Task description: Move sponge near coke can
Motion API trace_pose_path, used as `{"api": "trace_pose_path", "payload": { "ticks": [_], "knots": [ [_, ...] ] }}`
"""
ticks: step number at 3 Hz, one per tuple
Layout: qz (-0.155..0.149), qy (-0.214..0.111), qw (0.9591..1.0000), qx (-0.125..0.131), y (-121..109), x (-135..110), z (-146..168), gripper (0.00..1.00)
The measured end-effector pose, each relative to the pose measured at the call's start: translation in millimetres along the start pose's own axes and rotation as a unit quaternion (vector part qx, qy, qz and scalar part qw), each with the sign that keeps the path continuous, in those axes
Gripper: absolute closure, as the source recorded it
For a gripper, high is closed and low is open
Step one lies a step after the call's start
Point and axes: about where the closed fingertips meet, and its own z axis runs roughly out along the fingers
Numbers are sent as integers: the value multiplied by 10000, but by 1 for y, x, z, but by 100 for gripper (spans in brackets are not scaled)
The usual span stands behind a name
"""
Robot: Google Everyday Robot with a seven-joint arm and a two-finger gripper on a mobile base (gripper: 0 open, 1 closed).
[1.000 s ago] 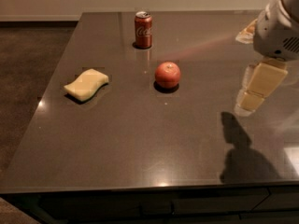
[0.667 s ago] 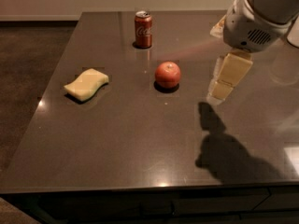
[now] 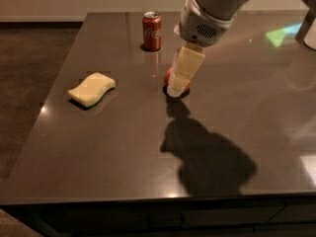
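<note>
Pale yellow, wavy-edged sponge (image 3: 92,89) lies flat; claw (image 3: 177,87) hangs before apple (image 3: 169,76).

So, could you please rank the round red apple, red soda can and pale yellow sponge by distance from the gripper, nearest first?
1. Red apple, just behind the gripper, mid-table.
2. Red soda can, rear, and pale yellow sponge, left: too close to call.
</note>
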Motion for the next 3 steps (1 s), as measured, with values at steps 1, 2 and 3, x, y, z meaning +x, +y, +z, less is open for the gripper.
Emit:
{"api": "trace_pose_path", "payload": {
  "ticks": [1, 2, 3],
  "knots": [
    [-205, -51, 9996, -198, -8, -36, 32, 0],
    [-418, -34, 9981, -451, -8, -68, 68, 0],
    [-447, -69, 9970, -634, -4, -94, 104, 0]
  ]
}}
